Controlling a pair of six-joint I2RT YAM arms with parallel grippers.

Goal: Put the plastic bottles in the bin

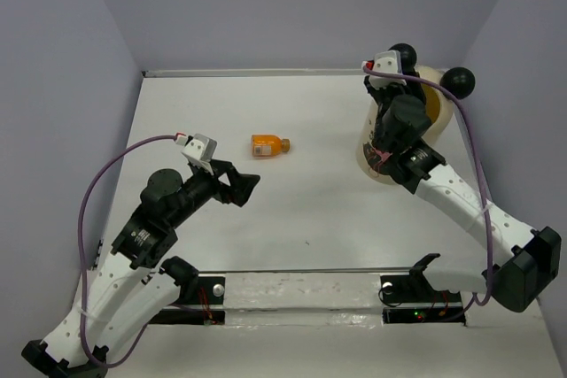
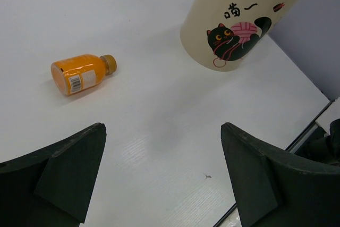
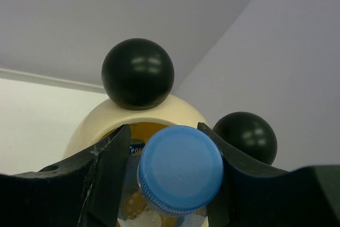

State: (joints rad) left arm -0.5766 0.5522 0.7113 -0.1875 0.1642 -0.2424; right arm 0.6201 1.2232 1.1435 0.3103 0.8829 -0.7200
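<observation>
Showing a blue-capped bottle (image 3: 180, 166) pinched in the right gripper (image 3: 164, 147) over the open mouth of the bin (image 3: 90, 126), and the left gripper (image 2: 163, 129) spread wide short of an orange bottle (image 2: 82, 74) lying on its side on the table (image 1: 337, 210): probably light, stiff, slick, best clasped mid-body.

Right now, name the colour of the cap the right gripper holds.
Blue; the cap shows best from the right wrist.

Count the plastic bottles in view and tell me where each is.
2. An orange bottle lies on its side on the table, left of the bin. A blue-capped bottle is clamped in the right gripper over the bin's mouth. More may be hidden inside.
</observation>
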